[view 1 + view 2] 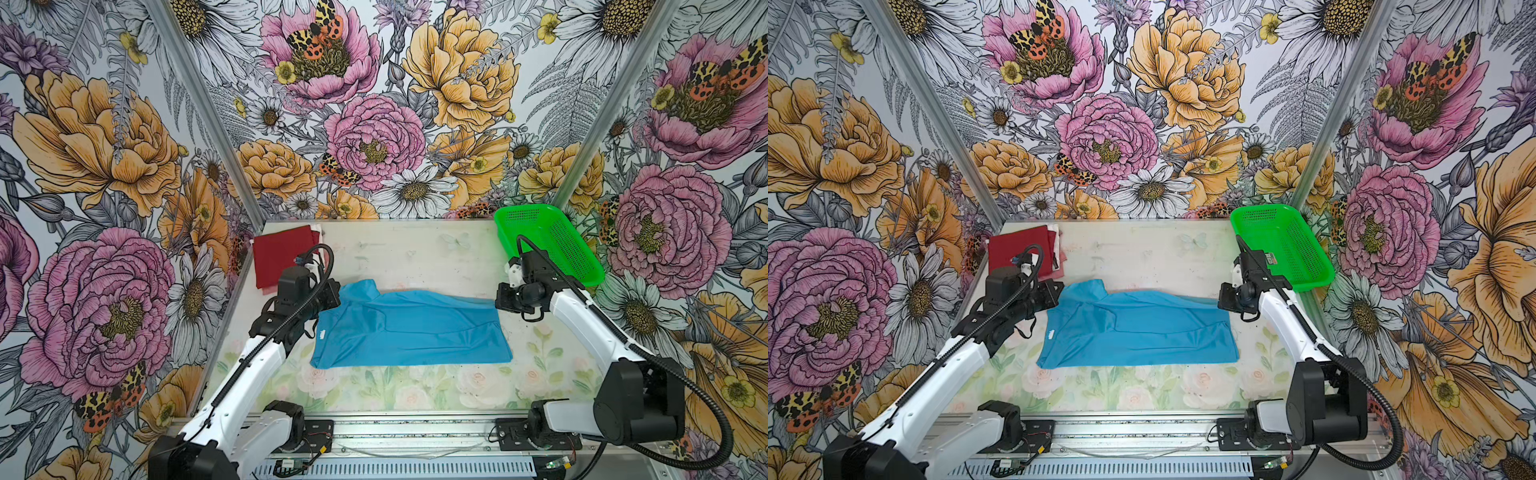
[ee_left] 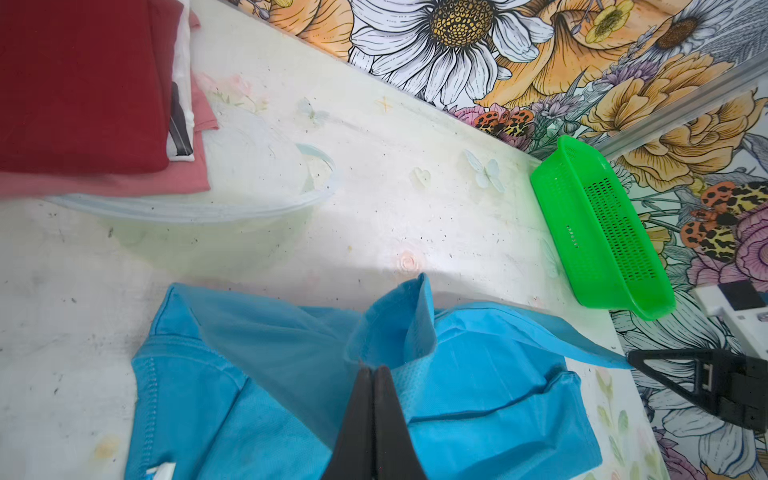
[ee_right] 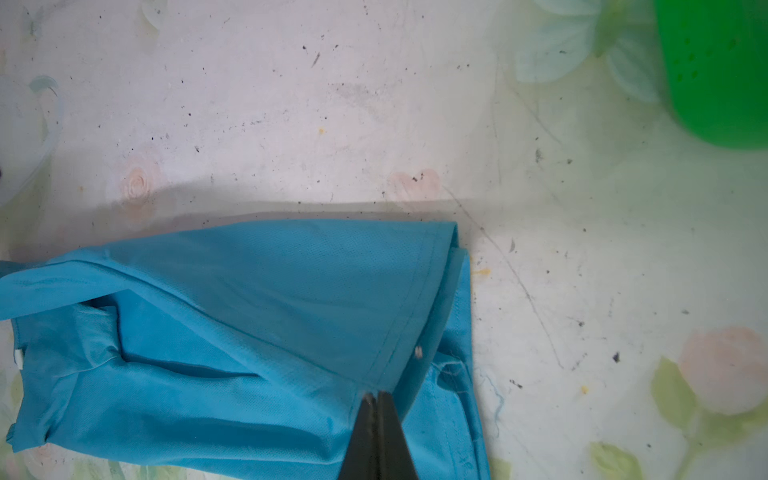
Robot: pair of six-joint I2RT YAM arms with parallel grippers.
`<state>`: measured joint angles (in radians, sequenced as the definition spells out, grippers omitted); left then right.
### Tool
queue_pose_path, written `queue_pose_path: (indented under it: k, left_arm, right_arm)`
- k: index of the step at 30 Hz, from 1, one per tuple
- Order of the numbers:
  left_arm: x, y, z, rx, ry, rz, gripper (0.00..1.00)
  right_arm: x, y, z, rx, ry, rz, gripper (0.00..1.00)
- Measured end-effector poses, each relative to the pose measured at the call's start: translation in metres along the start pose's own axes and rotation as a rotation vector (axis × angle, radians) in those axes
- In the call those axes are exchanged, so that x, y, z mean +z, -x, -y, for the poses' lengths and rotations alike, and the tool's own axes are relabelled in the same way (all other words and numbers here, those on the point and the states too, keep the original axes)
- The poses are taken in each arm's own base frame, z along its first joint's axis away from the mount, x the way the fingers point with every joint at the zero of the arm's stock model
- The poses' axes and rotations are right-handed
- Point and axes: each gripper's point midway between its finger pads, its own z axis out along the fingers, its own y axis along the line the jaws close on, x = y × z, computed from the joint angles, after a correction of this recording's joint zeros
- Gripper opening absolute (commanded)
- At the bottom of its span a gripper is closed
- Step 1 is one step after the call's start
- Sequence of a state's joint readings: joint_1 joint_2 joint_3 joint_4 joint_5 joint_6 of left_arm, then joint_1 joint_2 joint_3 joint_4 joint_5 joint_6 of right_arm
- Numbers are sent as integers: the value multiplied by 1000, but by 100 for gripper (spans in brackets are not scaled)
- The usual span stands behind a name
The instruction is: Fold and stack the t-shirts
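Note:
A sky-blue t-shirt [image 1: 411,332] [image 1: 1138,332] lies partly folded across the middle of the table. Its far edge is raised off the surface at both ends. My left gripper [image 2: 372,368] is shut on the blue cloth [image 2: 478,395] at the shirt's far left corner [image 1: 337,296]. My right gripper [image 3: 376,395] is shut on a hemmed fold of the same shirt [image 3: 249,311] at its far right corner [image 1: 500,300]. A folded dark maroon t-shirt [image 1: 282,253] [image 2: 79,83] tops a stack at the back left. A pinkish one [image 2: 183,178] and a white one [image 2: 183,62] show under its edges.
A bright green perforated basket [image 1: 548,245] [image 1: 1283,245] [image 2: 602,224] stands tilted in the back right corner, close behind my right arm. Flowered walls enclose the table on three sides. A metal rail [image 1: 415,432] with both arm bases runs along the front.

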<state>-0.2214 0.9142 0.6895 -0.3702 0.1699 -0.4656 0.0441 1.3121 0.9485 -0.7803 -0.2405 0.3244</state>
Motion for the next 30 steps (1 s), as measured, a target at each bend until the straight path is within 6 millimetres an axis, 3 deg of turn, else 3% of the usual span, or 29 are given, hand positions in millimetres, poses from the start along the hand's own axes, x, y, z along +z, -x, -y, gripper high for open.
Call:
queue_pose_path:
  k: [5,10,20,30]
  left_arm:
    - [-18,-32,-12,-31,15,-4,0]
    - [-31,-56,-12,-36,28,-16,0]
    - [-45,-71,-22,-65,85,5,0]
    - [-47,-73,-28,-68,122,12,0]
  right_arm:
    - [6,-26,9,36,-14,-35,0]
    - [10,-35,17,85,-46,-49,0]
    - [10,-42,29,140,-102,-30,0]
    - [1,-37,27,149,-97,18,0]
